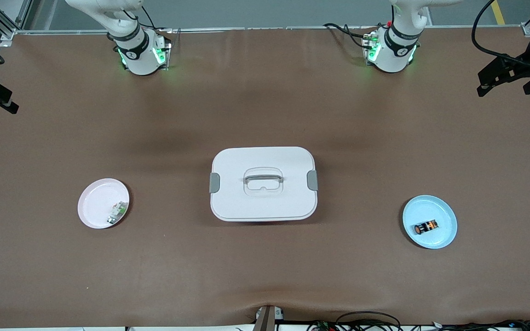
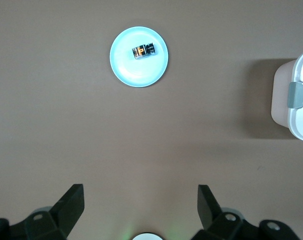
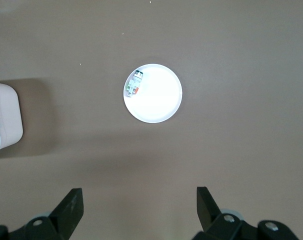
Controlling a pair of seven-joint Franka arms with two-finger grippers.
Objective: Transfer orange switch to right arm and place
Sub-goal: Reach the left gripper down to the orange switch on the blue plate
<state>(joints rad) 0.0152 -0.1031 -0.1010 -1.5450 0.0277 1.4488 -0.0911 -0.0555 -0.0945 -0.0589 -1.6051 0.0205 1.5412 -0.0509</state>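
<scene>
The orange switch point(image 1: 426, 227), a tiny black part with orange markings, lies on its side on a light blue plate point(image 1: 449, 216) toward the left arm's end of the table. In the left wrist view the orange switch point(image 2: 143, 51) and its blue plate point(image 2: 126, 70) show small, far below. My left gripper point(image 2: 140, 189) hangs high over bare table there, open and holding nothing. My right gripper point(image 3: 139, 191) hangs high over the right arm's end of the table, also open with nothing between its fingers.
A white lidded box point(image 1: 263, 184) with grey latches and a handle stands mid-table; its end shows in both wrist views point(image 2: 299, 100) point(image 3: 4, 117). A pink plate point(image 1: 92, 202) toward the right arm's end carries a small white-and-green component point(image 1: 118, 212) point(image 3: 135, 83).
</scene>
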